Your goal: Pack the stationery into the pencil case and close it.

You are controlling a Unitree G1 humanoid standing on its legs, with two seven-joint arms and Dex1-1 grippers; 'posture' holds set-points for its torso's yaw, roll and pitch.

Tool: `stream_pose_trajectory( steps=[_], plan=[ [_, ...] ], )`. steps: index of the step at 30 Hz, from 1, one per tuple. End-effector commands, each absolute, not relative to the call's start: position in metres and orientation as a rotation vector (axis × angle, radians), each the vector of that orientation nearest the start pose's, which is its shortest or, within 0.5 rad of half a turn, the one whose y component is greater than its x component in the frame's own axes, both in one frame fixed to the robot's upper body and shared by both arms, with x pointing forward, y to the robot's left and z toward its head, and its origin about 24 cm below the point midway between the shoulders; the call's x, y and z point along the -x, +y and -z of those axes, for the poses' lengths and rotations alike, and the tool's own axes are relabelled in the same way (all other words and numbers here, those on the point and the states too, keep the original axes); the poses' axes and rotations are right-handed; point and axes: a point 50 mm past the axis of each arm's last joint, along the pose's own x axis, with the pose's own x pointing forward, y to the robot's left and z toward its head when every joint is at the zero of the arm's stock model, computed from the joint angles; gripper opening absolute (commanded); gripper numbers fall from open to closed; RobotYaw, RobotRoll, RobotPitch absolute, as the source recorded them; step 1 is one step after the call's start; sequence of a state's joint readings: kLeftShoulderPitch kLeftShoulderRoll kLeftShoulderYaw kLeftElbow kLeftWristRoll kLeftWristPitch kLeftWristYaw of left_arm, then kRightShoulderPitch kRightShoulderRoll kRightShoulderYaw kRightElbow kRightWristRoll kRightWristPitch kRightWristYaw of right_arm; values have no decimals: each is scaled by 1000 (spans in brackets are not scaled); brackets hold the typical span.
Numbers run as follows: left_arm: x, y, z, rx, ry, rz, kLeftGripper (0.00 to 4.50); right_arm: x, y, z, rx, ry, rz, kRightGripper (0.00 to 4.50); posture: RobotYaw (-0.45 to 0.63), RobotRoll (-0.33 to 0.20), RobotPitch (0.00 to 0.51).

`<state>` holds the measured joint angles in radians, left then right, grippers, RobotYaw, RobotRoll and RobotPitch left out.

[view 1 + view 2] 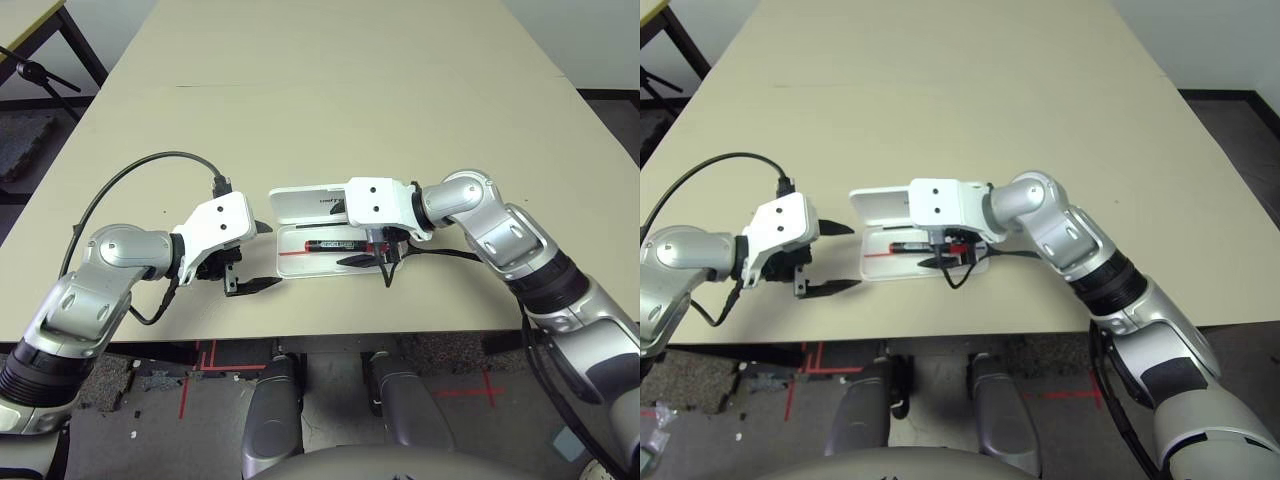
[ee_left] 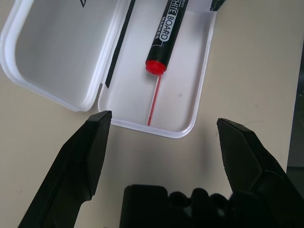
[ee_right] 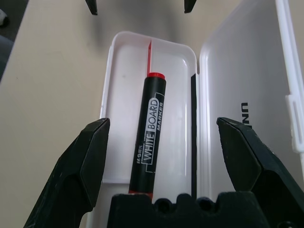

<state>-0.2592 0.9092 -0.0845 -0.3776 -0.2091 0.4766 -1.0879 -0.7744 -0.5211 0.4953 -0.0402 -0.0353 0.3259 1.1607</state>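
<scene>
Marker (image 3: 151,123) lies in the open case (image 3: 124,95) beneath the wide-open right end effector (image 3: 164,122); next, probably, grasp it.

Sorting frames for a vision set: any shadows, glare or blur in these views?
Right wrist: soft shadow on table beyond case; pale glints along case wall. Left wrist: faint shadow at case's near end; marker lettering readable.

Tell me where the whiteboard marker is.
In the right wrist view, the marker lies inside the open white case, in its tray beside the hinge, between the right pincer's spread fingers.
</scene>
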Motion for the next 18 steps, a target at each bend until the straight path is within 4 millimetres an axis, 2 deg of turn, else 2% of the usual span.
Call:
stream_pose_trajectory(
  steps=[1,9,18],
  plan=[
    [-244,195,-158,-709,320,1131,4500,-301,-72,-167,973,74,-1439,4479,35,0,160],
    [-244,194,-157,-709,323,1138,4500,-306,-72,-164,1074,3,-1410,4479,33,0,169],
    [-243,191,-157,-705,327,1147,4500,-311,-67,-169,1089,-68,-1363,4479,33,0,173]
  ],
)
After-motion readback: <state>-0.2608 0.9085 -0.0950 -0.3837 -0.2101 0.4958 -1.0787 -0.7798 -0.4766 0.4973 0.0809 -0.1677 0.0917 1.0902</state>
